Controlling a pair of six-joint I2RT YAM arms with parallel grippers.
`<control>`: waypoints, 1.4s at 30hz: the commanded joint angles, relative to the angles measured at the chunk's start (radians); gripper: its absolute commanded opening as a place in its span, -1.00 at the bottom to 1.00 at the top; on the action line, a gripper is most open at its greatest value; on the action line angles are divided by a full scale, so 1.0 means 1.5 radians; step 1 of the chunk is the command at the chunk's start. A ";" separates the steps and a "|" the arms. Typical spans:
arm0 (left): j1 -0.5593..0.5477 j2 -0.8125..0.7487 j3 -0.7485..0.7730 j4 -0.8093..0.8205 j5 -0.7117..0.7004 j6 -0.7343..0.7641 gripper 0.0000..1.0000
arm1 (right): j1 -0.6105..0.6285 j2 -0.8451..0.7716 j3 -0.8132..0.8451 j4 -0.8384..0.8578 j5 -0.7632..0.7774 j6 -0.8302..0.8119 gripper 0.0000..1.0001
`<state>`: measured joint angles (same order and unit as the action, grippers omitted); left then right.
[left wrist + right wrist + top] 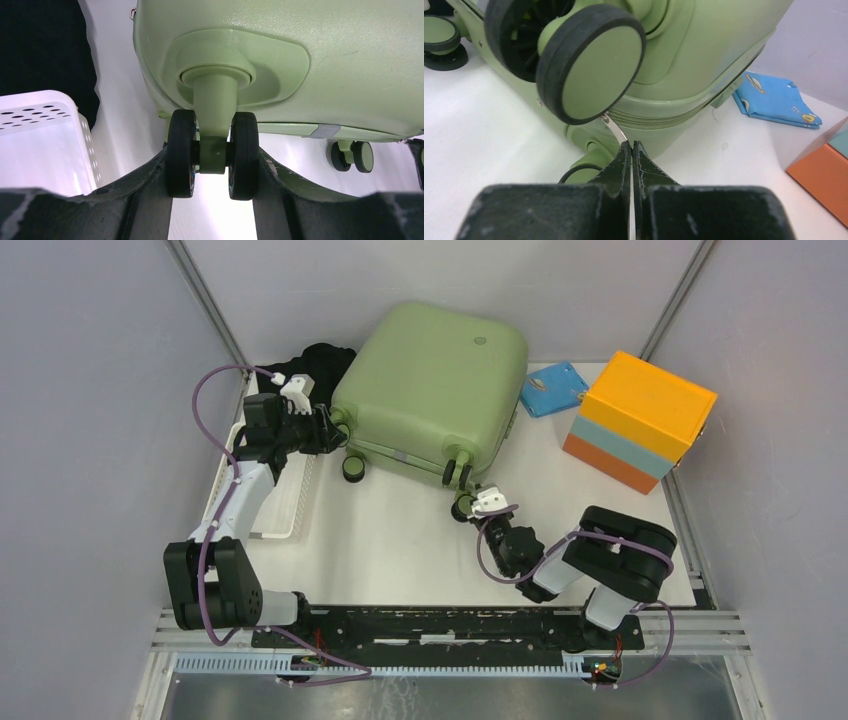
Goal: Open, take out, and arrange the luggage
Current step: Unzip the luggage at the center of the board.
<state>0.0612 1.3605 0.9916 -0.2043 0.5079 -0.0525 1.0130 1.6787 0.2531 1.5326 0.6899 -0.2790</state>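
Right gripper (630, 145) pinched closed on silver metal zip pull (615, 130); left gripper (212, 152) clamped on twin black caster wheel (181, 152).
Right fingertips meet on the pull's free end; the tab hangs from the zip seam beneath another wheel. Left jaws stand partly apart, pressing both outer faces of the wheel pair at the case's near-left corner. Large sage-green hard-shell suitcase (430, 380) lies flat at table centre-back, wheels toward the arms. Small round badge (479, 340) on its shell is too small to read. Edges: black fabric bundle (320, 362) at far-left corner, white perforated plastic basket (292, 502) just left, blue printed cloth (552, 388) just beside right side, orange and light-blue box (645, 405) farther right. Bare white tabletop (400, 550) lies between wheel edge and arm bases.
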 commanded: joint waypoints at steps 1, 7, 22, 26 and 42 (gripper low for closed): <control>0.010 -0.032 0.004 0.010 -0.012 -0.014 -0.50 | -0.038 -0.033 -0.013 0.270 0.093 -0.018 -1.00; 0.010 -0.032 0.003 0.010 -0.013 -0.013 -0.50 | -0.058 -0.049 -0.031 0.264 0.083 -0.004 -1.00; 0.010 -0.034 0.003 0.010 -0.010 -0.013 -0.50 | -0.124 -0.045 -0.076 0.281 -0.287 0.131 -0.29; 0.010 -0.035 0.004 0.010 -0.007 -0.013 -0.49 | -0.149 -0.039 -0.072 0.281 -0.346 0.165 -0.24; 0.011 -0.033 0.004 0.011 -0.004 -0.015 -0.49 | -0.151 0.024 0.033 0.233 -0.374 0.227 -0.23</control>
<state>0.0612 1.3605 0.9913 -0.2058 0.5083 -0.0521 0.7898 1.6920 0.2432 1.5448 0.1501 0.0010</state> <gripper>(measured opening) 0.581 0.393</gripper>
